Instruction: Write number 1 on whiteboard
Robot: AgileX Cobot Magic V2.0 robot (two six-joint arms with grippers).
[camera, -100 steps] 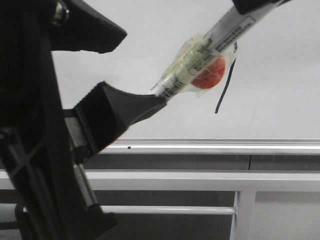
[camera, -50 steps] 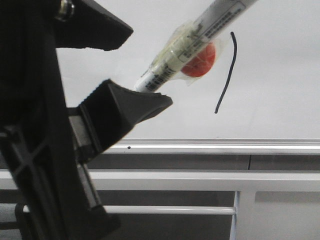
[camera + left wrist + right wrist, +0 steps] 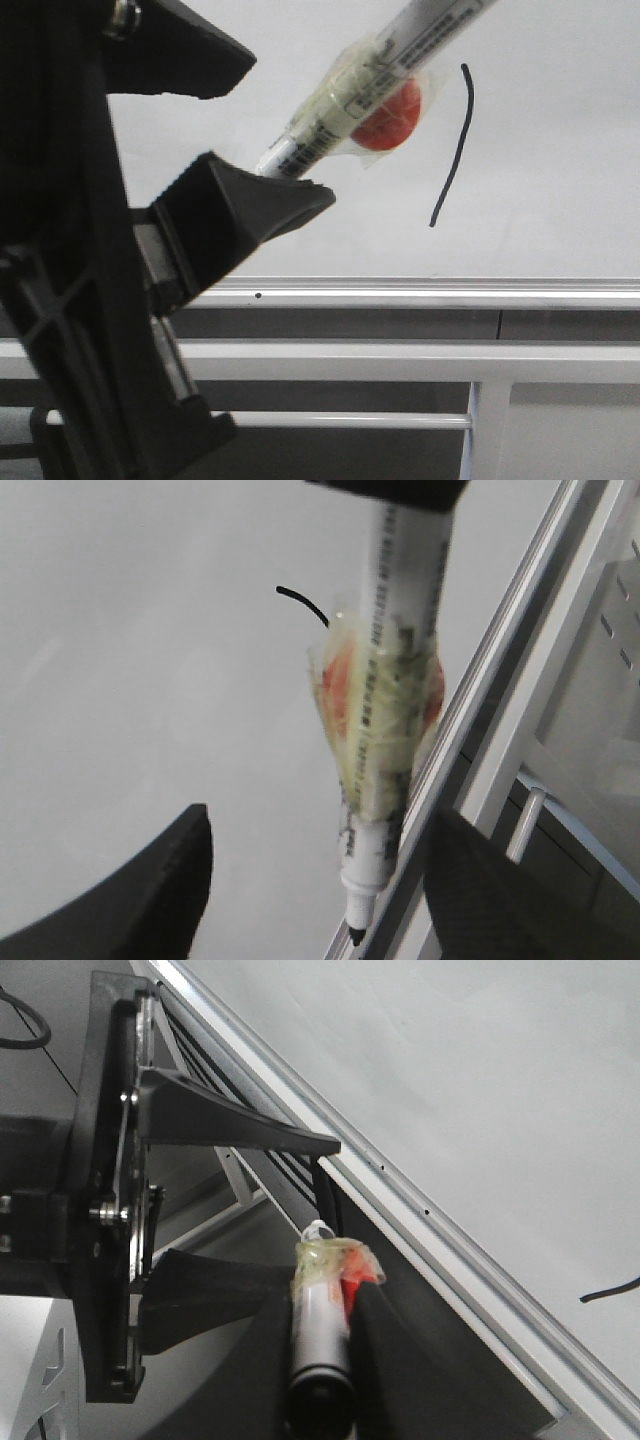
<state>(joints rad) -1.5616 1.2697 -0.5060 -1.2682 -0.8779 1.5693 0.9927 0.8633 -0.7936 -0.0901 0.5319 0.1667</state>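
Backdrop: whiteboard (image 3: 560, 180) fills your upper frame.
Right gripper (image 3: 322, 1320): your jaws are clenched on the marker pen (image 3: 385, 85).
Left gripper (image 3: 215, 140): jaws spread, left of frame, the pen's tip between them.
Number 1 (image 3: 455, 145): right of the pen, center-right.

Left gripper (image 3: 205, 130): matte black plastic, wedge-shaped fingers (image 3: 240, 215) with ribbed inner pads, silver screw (image 3: 122, 18) on upper finger, flat black mounting plate. Right gripper (image 3: 320, 1320): same black finish, rounded fingers; thin black cable (image 3: 25, 1020) looping behind the left gripper.
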